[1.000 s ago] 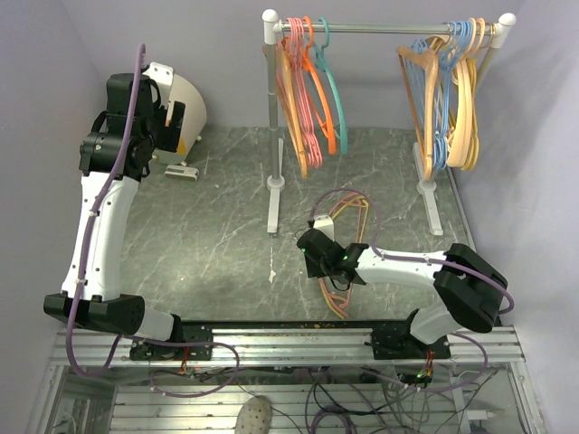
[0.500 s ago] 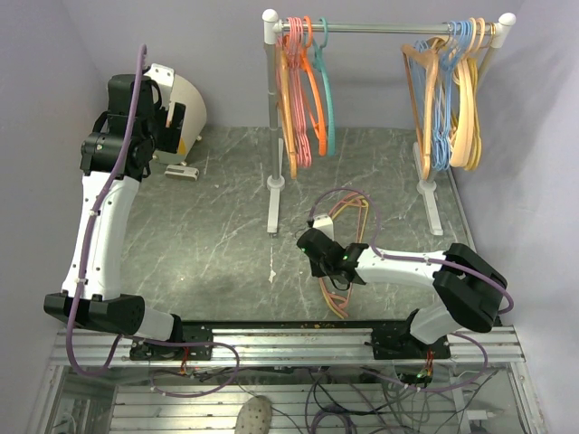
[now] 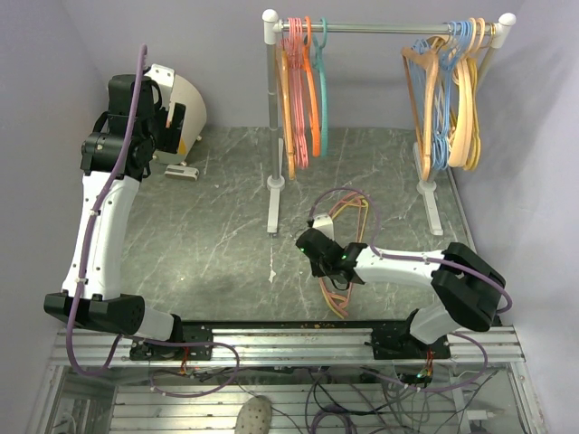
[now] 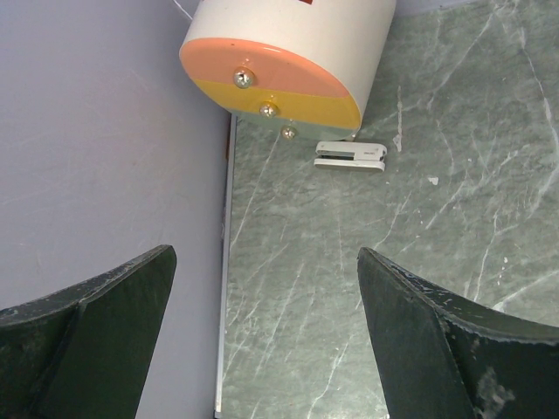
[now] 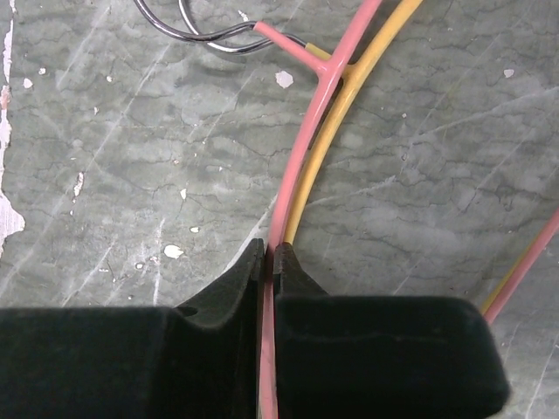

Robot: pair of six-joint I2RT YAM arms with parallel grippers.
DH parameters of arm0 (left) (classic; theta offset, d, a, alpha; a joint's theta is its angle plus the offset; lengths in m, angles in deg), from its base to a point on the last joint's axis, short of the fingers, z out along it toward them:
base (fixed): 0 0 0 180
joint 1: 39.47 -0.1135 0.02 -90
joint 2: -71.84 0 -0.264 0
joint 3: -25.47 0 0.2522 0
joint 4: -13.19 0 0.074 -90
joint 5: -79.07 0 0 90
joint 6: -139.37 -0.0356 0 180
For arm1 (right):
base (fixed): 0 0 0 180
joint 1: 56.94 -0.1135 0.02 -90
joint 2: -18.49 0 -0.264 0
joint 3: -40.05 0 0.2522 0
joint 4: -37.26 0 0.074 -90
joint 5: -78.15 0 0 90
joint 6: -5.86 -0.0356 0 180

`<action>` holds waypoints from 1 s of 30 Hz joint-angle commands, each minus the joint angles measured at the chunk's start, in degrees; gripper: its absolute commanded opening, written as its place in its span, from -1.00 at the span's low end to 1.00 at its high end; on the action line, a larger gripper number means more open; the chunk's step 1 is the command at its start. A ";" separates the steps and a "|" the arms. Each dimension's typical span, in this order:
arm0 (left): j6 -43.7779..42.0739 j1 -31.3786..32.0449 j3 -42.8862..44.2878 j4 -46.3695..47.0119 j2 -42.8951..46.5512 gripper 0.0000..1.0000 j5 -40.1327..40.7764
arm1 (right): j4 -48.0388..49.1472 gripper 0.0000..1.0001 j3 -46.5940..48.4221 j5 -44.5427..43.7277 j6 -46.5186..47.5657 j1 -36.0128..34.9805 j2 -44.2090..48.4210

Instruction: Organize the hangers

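Note:
Pink, orange and teal hangers (image 3: pixel 303 99) hang at the left end of the rail. A small pile of pink and yellow hangers (image 3: pixel 348 217) lies on the table in front of the rack. My right gripper (image 5: pixel 269 253) is low over this pile and shut on the pink hanger (image 5: pixel 301 166), pinching its thin side arm. The yellow hanger (image 5: pixel 349 113) lies just beside it, outside the jaws. The pink hanger's metal hook (image 5: pixel 205 35) points away from the gripper. My left gripper (image 4: pixel 264 257) is raised at the far left by the wall, open and empty.
A bunch of light-blue and pale tan hangers (image 3: pixel 448 99) hangs at the right end of the rail (image 3: pixel 389 27). The rack's feet (image 3: pixel 274 203) stand on the table. A white drum with an orange and yellow face (image 4: pixel 279 78) and a small white stapler-like item (image 4: pixel 349 155) sit at the far left.
My right gripper has shut on the pink hanger's arm. The coloured hangers at the rail's left end have swung back to hang straighter. The left arm has not moved.

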 commanded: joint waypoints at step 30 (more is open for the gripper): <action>-0.42 -0.56 0.66 0.78 0.04 0.92 -0.13 | 3.70 -1.00 -11.50 10.57 -1.69 6.98 28.44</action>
